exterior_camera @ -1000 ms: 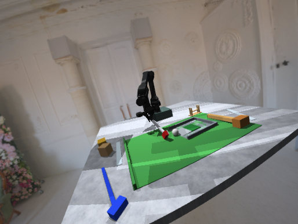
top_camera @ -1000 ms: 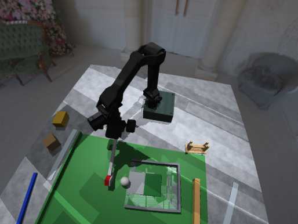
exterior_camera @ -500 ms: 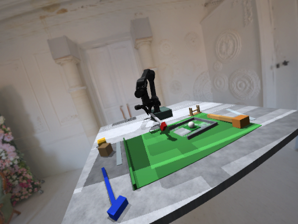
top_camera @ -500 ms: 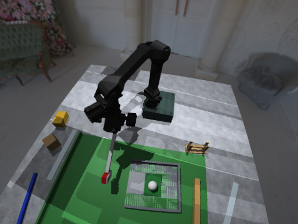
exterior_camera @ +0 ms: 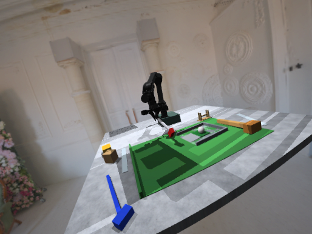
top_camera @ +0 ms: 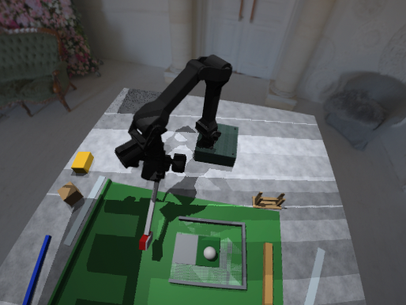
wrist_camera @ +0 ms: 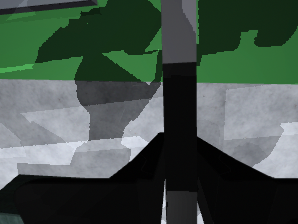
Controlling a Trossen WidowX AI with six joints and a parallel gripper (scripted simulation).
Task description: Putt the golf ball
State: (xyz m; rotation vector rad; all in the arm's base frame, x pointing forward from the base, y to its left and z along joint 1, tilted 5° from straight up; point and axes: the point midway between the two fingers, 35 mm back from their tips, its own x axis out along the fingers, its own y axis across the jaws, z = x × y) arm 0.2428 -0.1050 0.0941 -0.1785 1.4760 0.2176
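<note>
The red putter has a red head and a grey shaft with a black grip. My gripper is shut on the putter's grip, and the shaft slants down from it. The head hangs a little above the turf, left of the ramp in the top view, with its shadow apart from it. The white golf ball is on the dark green square, the raised green, beyond the grey ramp. The head is well apart from the ball. The wrist view does not show the ball.
A grey border surrounds the green on three sides. A small wooden rack stands behind the turf. An orange mallet lies on its right. A blue mallet, yellow block and brown block are at the left.
</note>
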